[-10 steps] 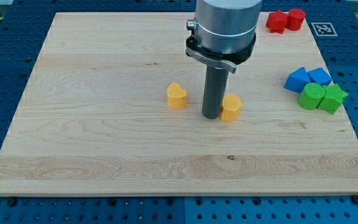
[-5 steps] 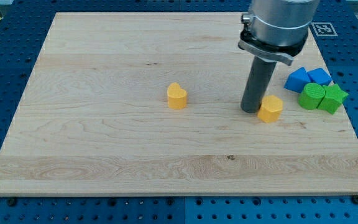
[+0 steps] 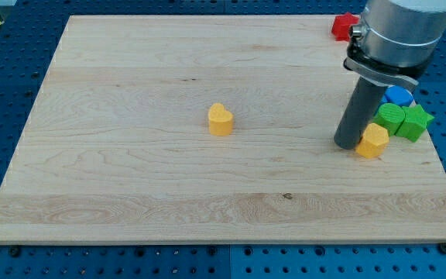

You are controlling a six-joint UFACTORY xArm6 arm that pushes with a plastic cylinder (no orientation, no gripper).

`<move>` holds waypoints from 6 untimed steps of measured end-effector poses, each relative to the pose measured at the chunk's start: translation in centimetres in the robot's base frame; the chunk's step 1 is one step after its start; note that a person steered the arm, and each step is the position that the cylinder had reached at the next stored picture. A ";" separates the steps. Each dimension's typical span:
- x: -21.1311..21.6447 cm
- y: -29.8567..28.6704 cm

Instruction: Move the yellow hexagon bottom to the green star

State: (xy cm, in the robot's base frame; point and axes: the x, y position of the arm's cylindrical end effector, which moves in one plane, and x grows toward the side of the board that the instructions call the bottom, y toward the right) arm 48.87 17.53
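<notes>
The yellow hexagon [image 3: 373, 142] lies on the wooden board at the view's right. My tip [image 3: 348, 145] touches its left side. The green star [image 3: 416, 123] sits at the board's right edge, up and to the right of the hexagon, with a small gap between them. A green round block [image 3: 391, 118] stands just left of the star and just above the hexagon.
A blue block [image 3: 398, 96] shows above the green blocks, partly hidden by the rod. A red block [image 3: 343, 25] sits at the board's top right, partly hidden by the arm. A yellow heart-like block [image 3: 221, 119] stands near the board's middle.
My tip has moved to the right, pushing the yellow hexagon from the board's middle towards the green blocks. The rod now hides one blue block and one red block.
</notes>
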 end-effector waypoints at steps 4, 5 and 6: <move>1.7 4.6; 1.7 5.6; 1.7 6.1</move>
